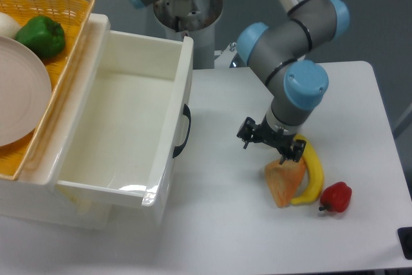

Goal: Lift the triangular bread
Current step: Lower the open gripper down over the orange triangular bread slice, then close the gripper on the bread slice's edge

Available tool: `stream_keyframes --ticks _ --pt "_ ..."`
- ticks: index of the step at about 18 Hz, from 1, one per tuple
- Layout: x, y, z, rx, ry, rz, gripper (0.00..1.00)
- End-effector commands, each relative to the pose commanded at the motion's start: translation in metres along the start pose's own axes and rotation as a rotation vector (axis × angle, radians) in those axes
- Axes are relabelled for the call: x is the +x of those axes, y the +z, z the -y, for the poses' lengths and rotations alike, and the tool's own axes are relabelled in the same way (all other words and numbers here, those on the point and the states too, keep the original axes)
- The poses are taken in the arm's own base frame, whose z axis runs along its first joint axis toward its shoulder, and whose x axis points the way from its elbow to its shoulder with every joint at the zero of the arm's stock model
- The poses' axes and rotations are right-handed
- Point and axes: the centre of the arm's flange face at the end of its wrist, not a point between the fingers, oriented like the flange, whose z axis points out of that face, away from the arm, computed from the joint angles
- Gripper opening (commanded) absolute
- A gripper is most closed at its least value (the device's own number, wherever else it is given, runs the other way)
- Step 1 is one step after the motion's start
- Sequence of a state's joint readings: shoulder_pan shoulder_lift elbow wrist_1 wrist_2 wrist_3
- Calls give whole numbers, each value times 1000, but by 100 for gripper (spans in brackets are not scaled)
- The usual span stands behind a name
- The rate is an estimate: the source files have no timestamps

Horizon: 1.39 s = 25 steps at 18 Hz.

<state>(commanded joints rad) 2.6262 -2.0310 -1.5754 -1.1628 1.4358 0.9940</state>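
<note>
Triangular bread [284, 182] flat on the white tabletop [225, 223], pointed tip toward the camera, right edge touching a curved banana [312, 173]. Small red pepper [336, 197] just beside the banana's lower end. Tool [270, 142] well above the bread's upper edge, fingers spread apart, nothing between them. White bin [129, 127] well apart on the left, with a wicker basket [61, 69] holding a green pepper [41, 35] and a plate [19, 94].

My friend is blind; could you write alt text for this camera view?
A robot arm's open gripper hangs well above the top of a triangular bread on a white table, beside a banana and red pepper. A white bin stands left.
</note>
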Motion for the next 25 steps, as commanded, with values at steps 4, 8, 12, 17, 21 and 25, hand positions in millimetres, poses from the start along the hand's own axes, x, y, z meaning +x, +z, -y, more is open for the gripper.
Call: stream_keyframes --ticks 4,8,12,17,21,25 --pt "-8 10 -1 -25 -1 26 100" --pt "-20 32 0 -66 -4 17 100" --pt "-28 30 0 -60 -12 22 100" --pt "-36 40 3 -59 -18 23 100" --pt "-39 44 5 -50 -16 38 100" --pt "-44 53 7 -45 -14 49 100"
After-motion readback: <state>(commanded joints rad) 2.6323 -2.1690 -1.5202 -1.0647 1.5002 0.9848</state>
